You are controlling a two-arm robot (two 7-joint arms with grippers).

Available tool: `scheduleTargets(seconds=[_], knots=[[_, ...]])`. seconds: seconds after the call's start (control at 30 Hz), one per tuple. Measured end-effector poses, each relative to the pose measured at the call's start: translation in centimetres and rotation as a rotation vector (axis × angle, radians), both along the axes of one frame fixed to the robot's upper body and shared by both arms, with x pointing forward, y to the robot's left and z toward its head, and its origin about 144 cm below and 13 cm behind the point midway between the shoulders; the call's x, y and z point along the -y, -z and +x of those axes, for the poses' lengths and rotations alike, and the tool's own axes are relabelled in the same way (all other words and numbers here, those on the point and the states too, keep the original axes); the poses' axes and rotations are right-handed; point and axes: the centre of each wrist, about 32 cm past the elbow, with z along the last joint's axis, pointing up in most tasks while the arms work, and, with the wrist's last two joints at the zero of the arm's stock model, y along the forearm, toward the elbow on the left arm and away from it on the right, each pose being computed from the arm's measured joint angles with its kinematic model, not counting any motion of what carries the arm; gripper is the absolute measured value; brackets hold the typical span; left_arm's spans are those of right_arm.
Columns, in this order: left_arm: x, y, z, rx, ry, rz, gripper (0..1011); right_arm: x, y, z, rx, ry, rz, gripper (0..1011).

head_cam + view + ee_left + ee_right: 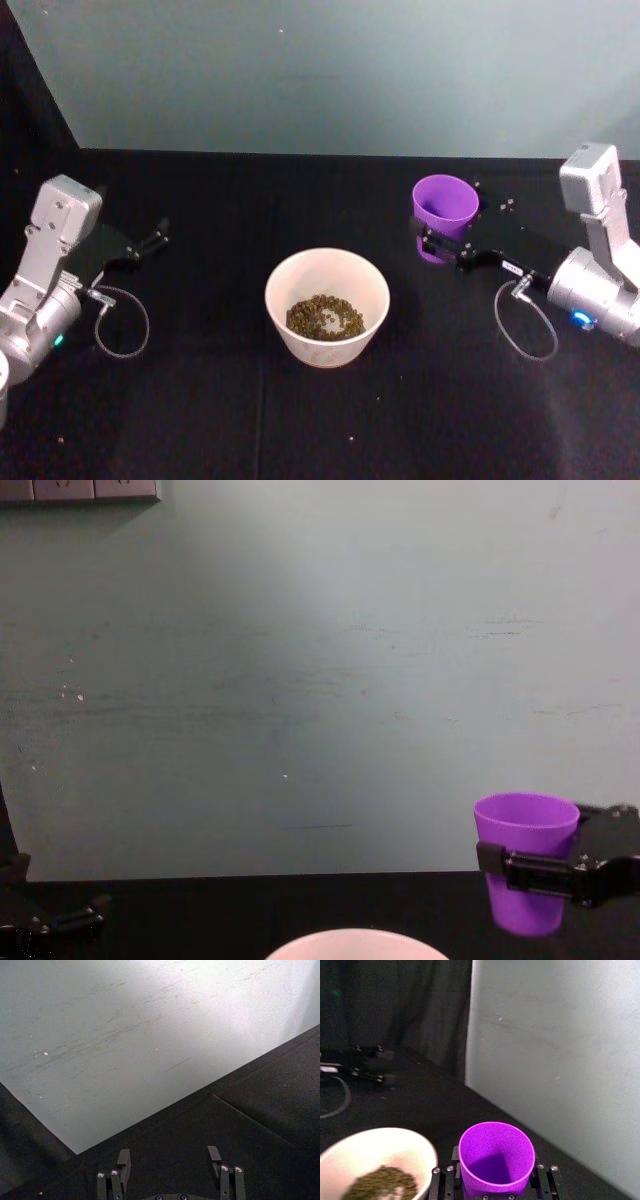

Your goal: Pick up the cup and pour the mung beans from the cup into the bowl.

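Observation:
The purple cup (445,205) is held upright in the air above the right of the black table, with my right gripper (441,243) shut on its lower half. From the side, the cup (525,855) has a black finger (515,870) across its wall. Looking down into the cup (496,1157), I see only bare purple inside; my right gripper (495,1182) has a finger on each side of it. The mung beans (325,317) lie in the pale bowl (277,283) at the table's middle, left of the cup. My left gripper (150,240) is parked open at the far left.
A pale green wall (330,70) rises along the table's far edge, just behind the cup. Cable loops hang by each wrist: one on the left (125,325), one on the right (525,325). The left gripper (169,1156) faces bare black table and the wall.

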Motion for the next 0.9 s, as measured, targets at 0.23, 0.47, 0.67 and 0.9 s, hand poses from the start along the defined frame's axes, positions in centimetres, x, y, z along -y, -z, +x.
scheduleTargets(seconds=[0.23,0.47,0.67,0.9], knots=[[0.0,0.0,0.0,0.0,0.0,0.0,1000,0.81,0.63,0.51,-0.118,-0.029,0.062,744],[0.0,0.0,0.0,0.0,0.0,0.0,1000,0.85,0.62,0.55,-0.124,-0.03,0.065,744],[0.0,0.0,0.0,0.0,0.0,0.0,1000,0.82,0.63,0.54,-0.126,-0.031,0.066,744],[0.0,0.0,0.0,0.0,0.0,0.0,1000,0.31,0.3,0.6,-0.106,-0.04,0.031,744]])
